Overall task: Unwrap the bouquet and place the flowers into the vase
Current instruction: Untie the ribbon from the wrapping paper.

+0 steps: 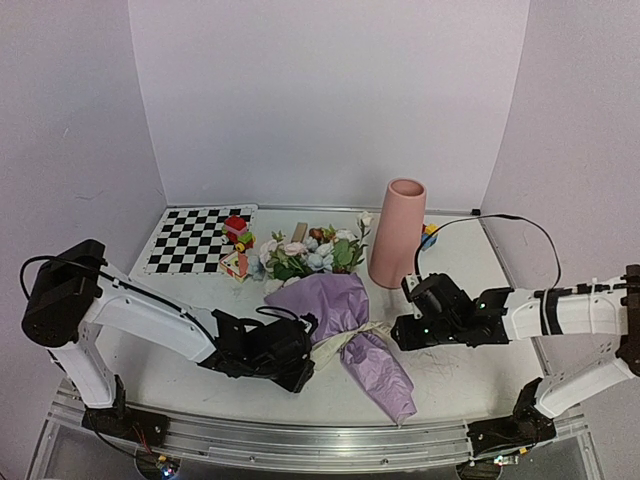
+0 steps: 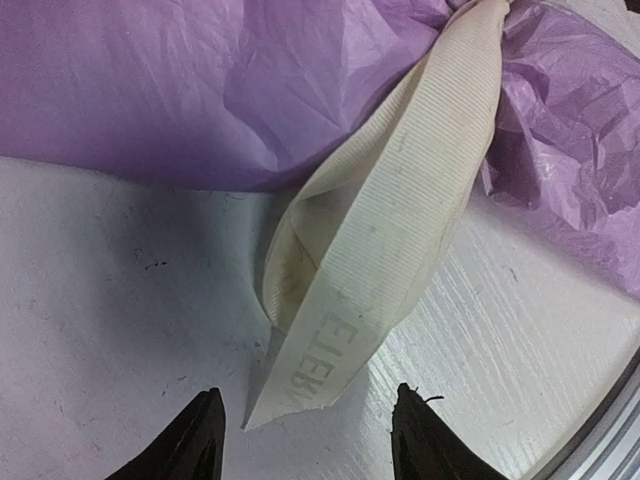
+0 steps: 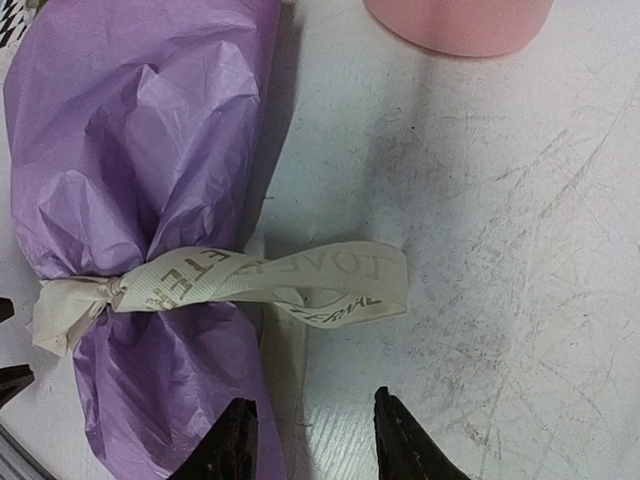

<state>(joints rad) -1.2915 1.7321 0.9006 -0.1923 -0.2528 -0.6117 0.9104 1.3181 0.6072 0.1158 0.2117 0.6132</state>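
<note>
Top external: bouquet (image 1: 340,320) diagonal, flowers (image 1: 310,250) far-left; left end effector (image 2: 307,400), right end effector (image 3: 312,405) seemingly parted, empty

Bright diffuse light; soft shadow under bouquet (image 2: 150,80); mild edge bowing; sharp focus.

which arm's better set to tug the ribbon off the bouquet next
Left, probably. The ribbon tail lies between the open fingertips of the left gripper. The right gripper is open, but the ribbon loop sits ahead of its fingers, so it must advance first.
</note>
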